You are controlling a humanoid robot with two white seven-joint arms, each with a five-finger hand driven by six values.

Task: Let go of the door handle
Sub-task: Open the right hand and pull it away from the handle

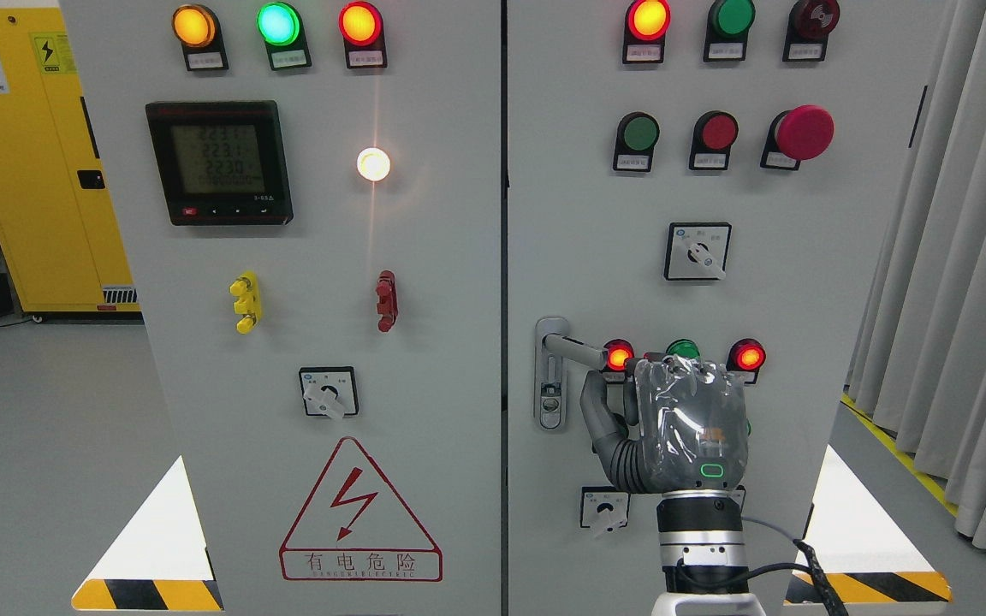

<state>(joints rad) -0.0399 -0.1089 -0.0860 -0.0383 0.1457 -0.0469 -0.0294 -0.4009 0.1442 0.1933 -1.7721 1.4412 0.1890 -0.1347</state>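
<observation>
The handle [574, 349] sticks out sideways from its plate at the right door's [596, 214] left edge. My right hand [673, 419] is at its tip, fingers curled to the right of it, thumb hanging below, beneath the lit red lamps [619, 355].

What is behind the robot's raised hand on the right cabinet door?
Behind the right hand a green indicator light shows only its top, between two lit red lights. The panel below it is covered.
</observation>
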